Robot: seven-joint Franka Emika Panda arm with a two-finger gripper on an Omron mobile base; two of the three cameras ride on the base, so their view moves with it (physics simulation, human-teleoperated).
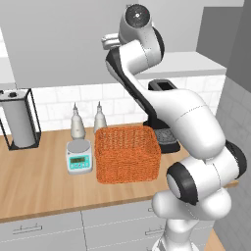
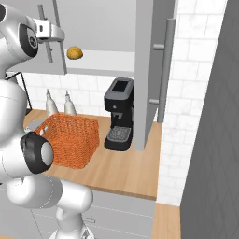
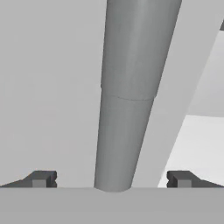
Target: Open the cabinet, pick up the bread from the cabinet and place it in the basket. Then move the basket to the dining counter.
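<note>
Standing wide apart around the left door's handle (image 3: pixel 127 100), the gripper (image 3: pixel 111 178) grips nothing. The cabinet (image 2: pixel 154 70) has its right door swung open; the left looks barely ajar. Bread (image 2: pixel 74 52) sits on the shelf, visible from the right base camera, and the empty basket (image 1: pixel 127 153) waits on the counter below, so picking, placing and carrying remain.

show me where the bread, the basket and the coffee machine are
bread (image 2: pixel 74 52), right base view, middle of the golden-tan lump on the cabinet shelf
basket (image 1: pixel 126 160), left base view, front woven wall
coffee machine (image 2: pixel 119 114), right base view, front of its black body
</note>
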